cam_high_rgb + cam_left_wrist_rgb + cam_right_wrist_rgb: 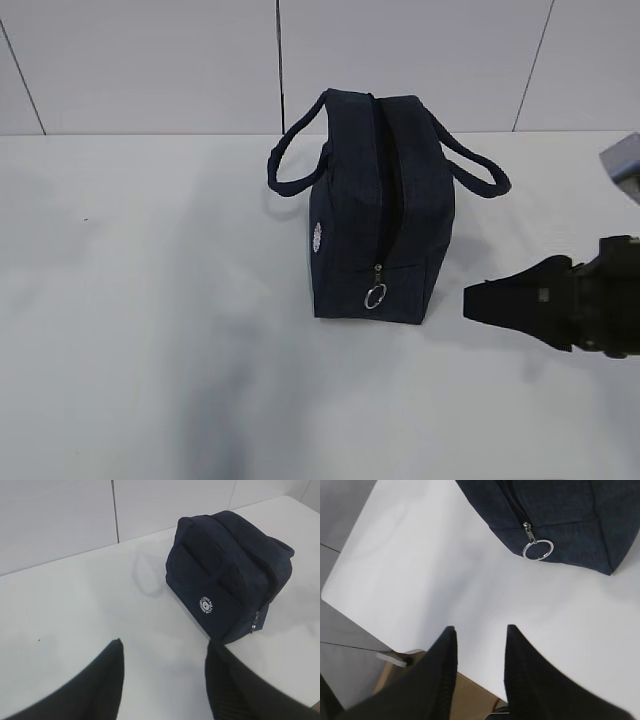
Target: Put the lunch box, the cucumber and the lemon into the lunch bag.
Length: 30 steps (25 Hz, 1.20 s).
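Note:
The dark navy lunch bag stands upright mid-table, a loop handle out to each side. Its zipper runs over the top as a narrow dark line and ends low on the near end face at a metal ring pull. My right gripper hovers to the right of the bag, jaws open and empty; in the right wrist view my right gripper points toward the ring pull. My left gripper is open and empty, left of the lunch bag. The lunch box, cucumber and lemon are out of view.
The white table meets a pale panelled wall behind. In the right wrist view the table's edge lies under the fingers, with a brown cardboard box below it. My right gripper shows at the right edge of the exterior high view.

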Tool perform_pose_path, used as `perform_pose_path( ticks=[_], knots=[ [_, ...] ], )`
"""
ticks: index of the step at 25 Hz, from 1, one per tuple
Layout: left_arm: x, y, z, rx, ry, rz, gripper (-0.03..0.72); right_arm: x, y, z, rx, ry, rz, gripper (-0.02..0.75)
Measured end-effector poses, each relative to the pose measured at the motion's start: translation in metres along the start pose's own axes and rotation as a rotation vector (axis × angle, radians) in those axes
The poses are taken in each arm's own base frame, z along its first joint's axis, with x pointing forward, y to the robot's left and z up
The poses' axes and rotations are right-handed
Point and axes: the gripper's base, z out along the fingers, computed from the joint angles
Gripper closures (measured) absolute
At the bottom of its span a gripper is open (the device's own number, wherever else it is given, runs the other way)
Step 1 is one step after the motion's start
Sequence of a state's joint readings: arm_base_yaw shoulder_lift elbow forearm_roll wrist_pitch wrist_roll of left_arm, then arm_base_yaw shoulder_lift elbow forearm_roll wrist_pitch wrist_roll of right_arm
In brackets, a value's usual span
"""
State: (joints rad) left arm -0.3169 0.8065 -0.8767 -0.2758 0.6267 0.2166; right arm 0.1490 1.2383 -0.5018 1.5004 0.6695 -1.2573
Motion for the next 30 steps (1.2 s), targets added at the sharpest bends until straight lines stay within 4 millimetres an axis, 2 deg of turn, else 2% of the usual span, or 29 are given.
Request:
perform_pose_path(
  ticks=[8, 14, 17, 22, 30],
  knots=[
    [0.000, 0.000, 0.000, 0.000, 0.000, 0.000, 0.316, -0.009, 0.013, 0.035, 0.129, 0.014, -0.102, 0.494],
    [0.000, 0.000, 0.000, 0.001, 0.000, -0.001, 0.317, -0.012, 0.007, 0.066, 0.140, 0.081, -0.073, 0.490],
    [0.000, 0.000, 0.000, 0.001, 0.000, -0.001, 0.317, -0.012, 0.006, 0.080, 0.097, 0.124, -0.056, 0.438],
    [0.000, 0.000, 0.000, 0.001, 0.000, -0.001, 0.317, -0.011, 0.000, 0.096, 0.077, 0.166, -0.026, 0.296],
    [0.000, 0.000, 0.000, 0.001, 0.000, -0.001, 0.317, -0.014, -0.014, 0.117, 0.131, 0.156, 0.064, 0.263]
  ],
)
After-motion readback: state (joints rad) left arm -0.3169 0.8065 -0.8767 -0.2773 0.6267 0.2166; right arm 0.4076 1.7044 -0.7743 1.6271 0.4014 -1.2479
